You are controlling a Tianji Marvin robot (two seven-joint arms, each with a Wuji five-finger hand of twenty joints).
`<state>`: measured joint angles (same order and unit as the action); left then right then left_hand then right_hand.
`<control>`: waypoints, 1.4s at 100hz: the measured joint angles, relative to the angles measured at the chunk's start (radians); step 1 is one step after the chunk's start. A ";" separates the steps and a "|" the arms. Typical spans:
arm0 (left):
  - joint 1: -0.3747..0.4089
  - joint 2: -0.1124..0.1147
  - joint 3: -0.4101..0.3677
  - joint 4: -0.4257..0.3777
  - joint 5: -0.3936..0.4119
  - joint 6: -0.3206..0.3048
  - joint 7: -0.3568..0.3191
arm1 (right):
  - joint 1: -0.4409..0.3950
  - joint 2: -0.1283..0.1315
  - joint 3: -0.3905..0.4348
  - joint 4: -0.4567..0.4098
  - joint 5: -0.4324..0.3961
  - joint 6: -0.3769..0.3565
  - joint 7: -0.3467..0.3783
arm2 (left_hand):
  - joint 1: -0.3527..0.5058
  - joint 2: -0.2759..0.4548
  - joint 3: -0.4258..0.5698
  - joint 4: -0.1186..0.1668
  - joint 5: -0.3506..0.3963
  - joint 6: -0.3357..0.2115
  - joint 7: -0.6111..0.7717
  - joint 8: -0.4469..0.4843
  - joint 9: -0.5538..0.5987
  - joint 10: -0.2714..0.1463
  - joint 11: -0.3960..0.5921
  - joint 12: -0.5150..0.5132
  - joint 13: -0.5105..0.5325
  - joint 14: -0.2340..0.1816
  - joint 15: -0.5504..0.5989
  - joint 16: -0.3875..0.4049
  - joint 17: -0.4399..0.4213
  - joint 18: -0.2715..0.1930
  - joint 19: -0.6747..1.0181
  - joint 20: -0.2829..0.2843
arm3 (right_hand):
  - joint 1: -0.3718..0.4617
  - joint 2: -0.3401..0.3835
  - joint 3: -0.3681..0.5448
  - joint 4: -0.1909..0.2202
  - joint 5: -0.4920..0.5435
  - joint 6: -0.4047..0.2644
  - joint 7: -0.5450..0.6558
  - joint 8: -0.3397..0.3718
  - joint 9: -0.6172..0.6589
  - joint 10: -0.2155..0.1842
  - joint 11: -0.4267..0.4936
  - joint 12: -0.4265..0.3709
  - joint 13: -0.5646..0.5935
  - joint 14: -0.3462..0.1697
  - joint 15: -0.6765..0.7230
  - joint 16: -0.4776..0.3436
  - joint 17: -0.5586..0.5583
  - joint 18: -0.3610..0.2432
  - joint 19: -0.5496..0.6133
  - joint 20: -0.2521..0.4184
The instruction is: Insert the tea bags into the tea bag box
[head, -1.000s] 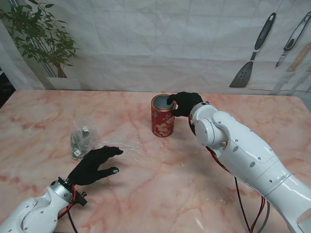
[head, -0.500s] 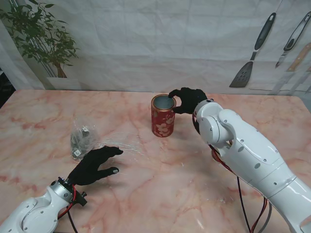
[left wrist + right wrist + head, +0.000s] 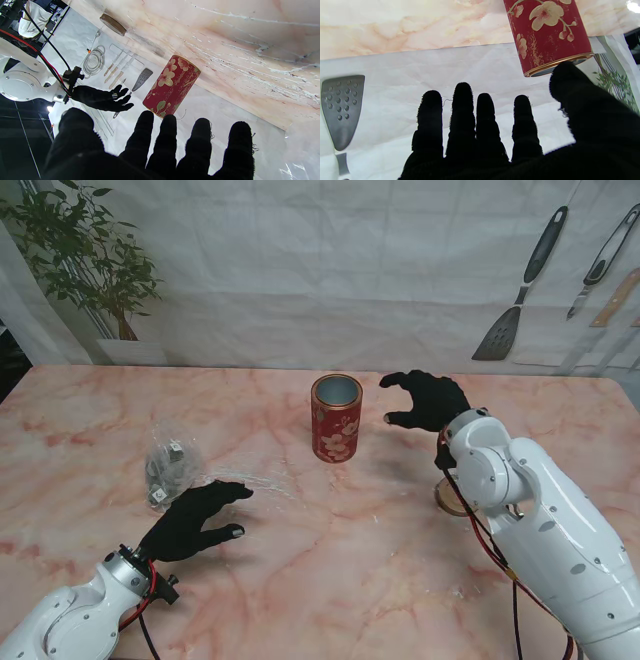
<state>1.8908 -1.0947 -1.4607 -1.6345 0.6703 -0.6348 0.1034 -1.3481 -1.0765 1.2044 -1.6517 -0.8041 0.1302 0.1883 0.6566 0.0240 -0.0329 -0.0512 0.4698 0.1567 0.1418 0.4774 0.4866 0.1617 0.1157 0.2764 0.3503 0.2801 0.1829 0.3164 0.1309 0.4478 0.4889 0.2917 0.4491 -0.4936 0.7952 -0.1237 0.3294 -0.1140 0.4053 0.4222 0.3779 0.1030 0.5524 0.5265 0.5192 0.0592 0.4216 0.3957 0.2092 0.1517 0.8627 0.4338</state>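
The tea bag box is a red round tin with flowers (image 3: 336, 418), upright and lidless at the table's middle; it also shows in both wrist views (image 3: 171, 86) (image 3: 548, 34). My right hand (image 3: 426, 400) hovers open just right of the tin, fingers spread, holding nothing. The same black-gloved right hand (image 3: 101, 97) appears in the left wrist view, beside the tin. A clear plastic bag of tea bags (image 3: 170, 468) lies at the left. My left hand (image 3: 196, 518) hovers open above the table just nearer to me than that bag, apart from it.
A brown round lid (image 3: 444, 498) lies on the table behind my right forearm, also seen as a disc (image 3: 113, 24) in the left wrist view. A potted plant (image 3: 85, 260) is printed on the backdrop at the far left. Printed kitchen tools (image 3: 520, 290) cover the backdrop.
My right hand has drawn away from the tin's mouth toward the right and opened its fingers. The left hand and the bag have not moved.
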 measured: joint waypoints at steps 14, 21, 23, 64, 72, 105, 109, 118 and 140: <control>0.001 0.000 -0.002 -0.003 0.003 0.003 -0.002 | -0.091 -0.002 0.079 -0.022 0.085 -0.070 -0.056 | 0.000 0.000 0.000 0.000 0.000 0.000 0.000 0.000 0.000 0.000 0.000 0.000 0.000 0.000 0.000 0.000 0.002 0.000 0.000 0.000 | 0.000 0.000 0.000 0.000 0.000 0.011 -0.006 0.007 -0.010 0.004 -0.023 -0.009 -0.022 0.006 -0.036 -0.025 -0.023 -0.010 -0.046 -0.015; 0.001 0.000 -0.002 -0.005 0.005 0.005 -0.002 | -0.135 -0.005 0.103 -0.024 0.087 -0.105 -0.123 | 0.000 0.000 0.000 0.000 0.000 0.000 0.000 0.000 0.000 0.000 0.000 0.000 0.000 0.000 0.000 0.000 0.002 0.000 0.000 0.000 | 0.000 -0.019 0.005 0.000 0.019 0.013 -0.004 0.008 -0.009 0.005 -0.023 -0.019 -0.022 0.006 -0.037 -0.027 -0.023 -0.010 -0.043 -0.015; 0.001 0.000 -0.003 -0.005 0.006 0.005 -0.002 | -0.149 -0.007 0.110 -0.024 0.086 -0.118 -0.155 | 0.000 0.000 0.000 0.000 0.000 0.000 0.000 0.000 0.000 0.000 0.000 0.000 0.000 0.000 0.000 0.000 0.002 0.000 0.000 0.000 | 0.000 -0.017 0.012 0.000 0.019 0.013 -0.001 0.009 -0.009 0.005 -0.025 -0.019 -0.022 0.006 -0.037 -0.027 -0.023 -0.010 -0.043 -0.015; 0.002 0.000 -0.005 -0.013 0.015 0.012 0.001 | -0.391 -0.028 0.237 -0.076 0.147 -0.267 -0.268 | 0.000 0.000 0.000 0.000 0.000 0.000 0.000 0.000 0.000 0.000 0.000 0.000 0.000 0.001 0.000 0.000 0.006 0.000 0.002 0.010 | -0.001 -0.042 0.017 0.000 0.019 0.020 -0.001 0.009 -0.009 0.009 -0.061 -0.032 -0.045 0.010 -0.081 -0.041 -0.046 -0.013 -0.073 -0.025; 0.004 0.000 -0.008 -0.017 0.020 0.013 0.001 | -0.431 -0.031 0.255 -0.089 0.163 -0.282 -0.269 | 0.000 0.000 0.000 0.000 0.000 0.000 0.000 0.000 0.000 0.000 0.000 0.000 0.000 0.001 0.000 0.001 0.012 0.001 0.017 0.012 | 0.000 -0.042 0.017 0.000 0.019 0.020 -0.004 0.009 -0.009 0.009 -0.063 -0.032 -0.056 0.010 -0.090 -0.042 -0.049 -0.013 -0.094 -0.025; 0.007 0.001 -0.025 -0.040 0.064 0.031 0.000 | -0.529 -0.039 0.280 -0.096 0.205 -0.318 -0.305 | 0.000 0.000 0.000 0.000 0.000 0.003 0.005 0.003 0.000 0.013 0.013 0.000 0.013 0.020 0.002 0.016 0.035 0.009 0.162 0.107 | 0.002 -0.042 0.013 0.000 0.020 0.021 -0.015 0.009 -0.009 0.012 -0.087 -0.034 -0.056 0.012 -0.096 -0.042 -0.051 -0.013 -0.114 -0.025; 0.006 0.001 -0.026 -0.045 0.081 0.038 0.004 | -0.533 -0.039 0.281 -0.094 0.210 -0.318 -0.302 | 0.000 0.000 0.000 0.000 0.002 0.015 0.009 0.006 0.000 0.026 0.020 0.009 0.014 0.026 0.006 0.028 0.041 0.009 0.214 0.145 | 0.002 -0.042 0.013 0.000 0.020 0.021 -0.016 0.009 -0.009 0.012 -0.088 -0.034 -0.056 0.012 -0.096 -0.042 -0.051 -0.013 -0.114 -0.025; 0.004 0.003 -0.027 -0.058 0.146 0.064 0.029 | -0.538 -0.040 0.282 -0.090 0.211 -0.315 -0.299 | 0.000 0.000 0.000 0.000 0.014 0.029 0.010 0.015 0.000 0.053 0.039 0.042 0.031 0.048 0.044 0.069 0.053 0.006 0.348 0.269 | 0.003 -0.042 0.011 0.000 0.020 0.021 -0.016 0.009 -0.009 0.013 -0.088 -0.034 -0.066 0.013 -0.099 -0.042 -0.051 -0.014 -0.114 -0.025; -0.012 0.011 -0.041 -0.124 0.286 0.207 0.036 | -0.538 -0.043 0.284 -0.074 0.221 -0.313 -0.307 | 0.000 0.000 0.000 0.000 0.021 0.068 0.013 0.027 0.000 0.104 0.083 0.139 0.039 0.089 0.185 0.276 0.128 -0.095 0.609 0.522 | 0.005 -0.042 0.008 0.000 0.020 0.022 -0.019 0.009 -0.009 0.016 -0.088 -0.034 -0.066 0.014 -0.099 -0.042 -0.051 -0.014 -0.114 -0.025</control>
<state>1.8790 -1.0836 -1.5015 -1.7585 0.9566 -0.4277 0.1391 -1.8860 -1.1192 1.4885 -1.7253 -0.5830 -0.1827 -0.1186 0.6563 0.0240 -0.0329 -0.0512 0.4910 0.2246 0.1548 0.5042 0.4870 0.2655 0.1988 0.4158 0.3893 0.3687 0.3678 0.5925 0.2592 0.3527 1.0982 0.8141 0.4539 -0.5352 0.8030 -0.1237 0.3492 -0.0922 0.3865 0.4313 0.3690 0.1192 0.4644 0.4926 0.4531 0.0730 0.3225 0.3535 0.1580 0.1376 0.7489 0.4090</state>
